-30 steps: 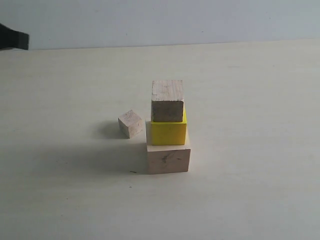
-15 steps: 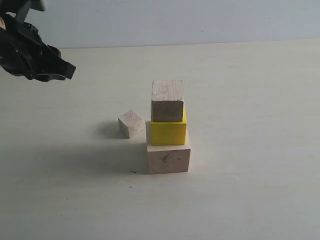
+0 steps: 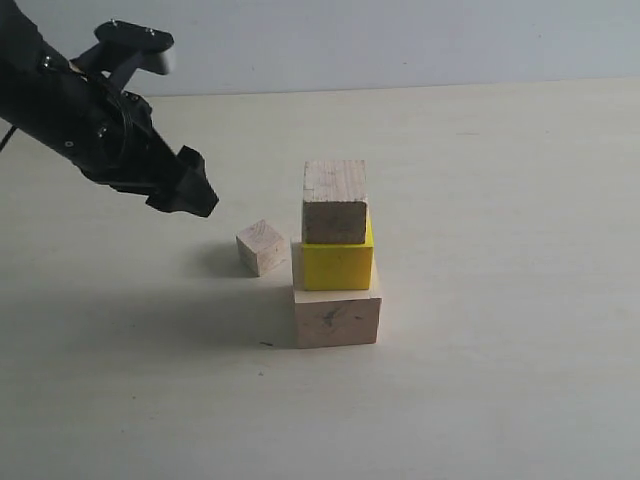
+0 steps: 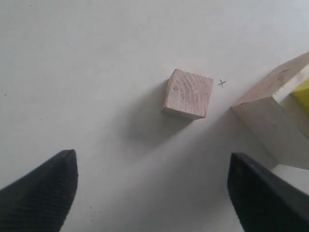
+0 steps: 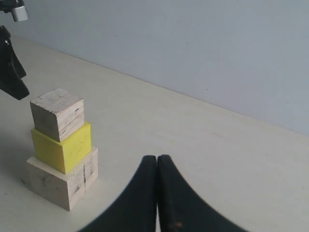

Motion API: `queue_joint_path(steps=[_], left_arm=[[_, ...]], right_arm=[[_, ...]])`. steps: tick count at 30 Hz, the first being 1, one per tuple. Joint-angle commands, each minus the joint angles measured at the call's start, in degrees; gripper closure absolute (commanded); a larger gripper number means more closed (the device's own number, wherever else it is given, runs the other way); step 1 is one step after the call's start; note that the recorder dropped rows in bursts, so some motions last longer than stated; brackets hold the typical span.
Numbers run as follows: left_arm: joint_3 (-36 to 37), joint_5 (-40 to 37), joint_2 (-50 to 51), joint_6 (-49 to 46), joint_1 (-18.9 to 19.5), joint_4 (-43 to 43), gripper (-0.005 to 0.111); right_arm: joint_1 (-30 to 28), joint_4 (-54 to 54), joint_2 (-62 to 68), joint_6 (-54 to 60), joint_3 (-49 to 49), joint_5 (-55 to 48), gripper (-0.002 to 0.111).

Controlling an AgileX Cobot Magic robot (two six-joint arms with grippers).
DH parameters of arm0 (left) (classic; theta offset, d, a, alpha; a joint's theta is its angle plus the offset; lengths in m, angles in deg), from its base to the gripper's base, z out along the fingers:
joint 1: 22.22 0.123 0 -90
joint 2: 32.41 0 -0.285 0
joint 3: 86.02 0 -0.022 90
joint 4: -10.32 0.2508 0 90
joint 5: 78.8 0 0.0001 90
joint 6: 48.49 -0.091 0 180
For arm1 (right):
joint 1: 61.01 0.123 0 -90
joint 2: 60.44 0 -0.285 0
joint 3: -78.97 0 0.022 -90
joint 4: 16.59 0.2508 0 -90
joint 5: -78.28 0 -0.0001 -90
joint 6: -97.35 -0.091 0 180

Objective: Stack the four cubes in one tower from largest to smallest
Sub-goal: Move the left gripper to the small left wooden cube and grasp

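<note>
A three-cube stack stands mid-table: large pale wood cube (image 3: 337, 318) at the base, yellow cube (image 3: 337, 265) on it, medium wood cube (image 3: 335, 203) on top. The same stack shows in the right wrist view (image 5: 62, 146). The small wood cube (image 3: 262, 247) (image 4: 188, 94) lies on the table just left of the stack, apart from it. My left gripper (image 3: 192, 197) (image 4: 152, 162) hovers above and left of the small cube, open and empty. Well away from the stack, my right gripper (image 5: 157, 158) is shut with nothing in it; the exterior view does not show it.
The pale tabletop (image 3: 500, 300) runs back to a grey wall (image 3: 400, 40). A small pencil cross (image 4: 221, 83) is marked on the table beside the small cube. The left arm (image 3: 70, 110) reaches in from the upper left.
The left arm has swept in from the left edge toward the small cube over the last second. The cubes have not moved.
</note>
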Motion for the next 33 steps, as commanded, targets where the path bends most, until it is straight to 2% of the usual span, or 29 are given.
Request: queue_joint_path(steps=[1, 7, 17, 23, 33], left_arm=[[-1.49, -0.33, 2.70, -3.40, -0.29, -2.35, 0.026], [-3.79, -0.90, 5.79, -8.39, -0.91, -5.50, 0.026], [-4.32, 1.98, 11.19, -13.40, -4.28, -7.70, 0.026], [-4.32, 6.03, 13.66, -13.55, -5.19, -7.54, 0.026], [-6.73, 7.59, 18.05, -13.55, -5.19, -7.31, 0.027]], right_arm=[[-0.07, -0.40, -0.43, -0.04, 0.15, 0.70, 0.108], [-0.07, -0.54, -0.43, -0.04, 0.15, 0.69, 0.108], [-0.07, -0.89, -0.43, -0.04, 0.25, 0.69, 0.108], [-0.07, -0.89, -0.43, -0.04, 0.25, 0.69, 0.108], [-0.07, -0.89, -0.43, -0.04, 0.25, 0.69, 0.108]])
